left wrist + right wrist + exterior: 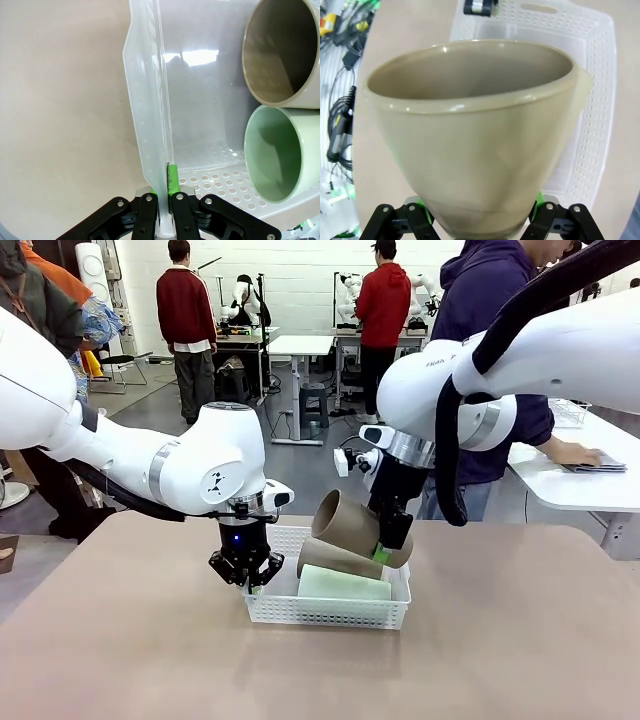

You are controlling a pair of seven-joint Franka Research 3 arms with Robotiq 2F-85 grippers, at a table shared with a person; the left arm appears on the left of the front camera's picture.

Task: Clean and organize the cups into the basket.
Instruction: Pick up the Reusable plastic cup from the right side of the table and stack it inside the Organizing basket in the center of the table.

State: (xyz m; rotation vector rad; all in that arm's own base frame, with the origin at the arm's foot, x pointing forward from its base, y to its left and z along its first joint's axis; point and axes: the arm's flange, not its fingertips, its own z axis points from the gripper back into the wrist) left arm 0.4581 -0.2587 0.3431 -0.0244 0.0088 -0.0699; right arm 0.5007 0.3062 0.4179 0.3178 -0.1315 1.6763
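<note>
On the brown table (500, 640), the left gripper (255, 585) is pinching the basket (330, 612) by its wall, so the right gripper (388, 548), clasping a tan cup (345, 523), should be lowering it slowly inside.

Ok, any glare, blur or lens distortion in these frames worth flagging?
Left wrist view: light glares off the basket floor, and the wall pinched by the left gripper bows from the wide lens. Right wrist view: the tan cup in the right gripper looms ballooned and slightly soft. Front view: evenly lit, sharp, no glare.
</note>
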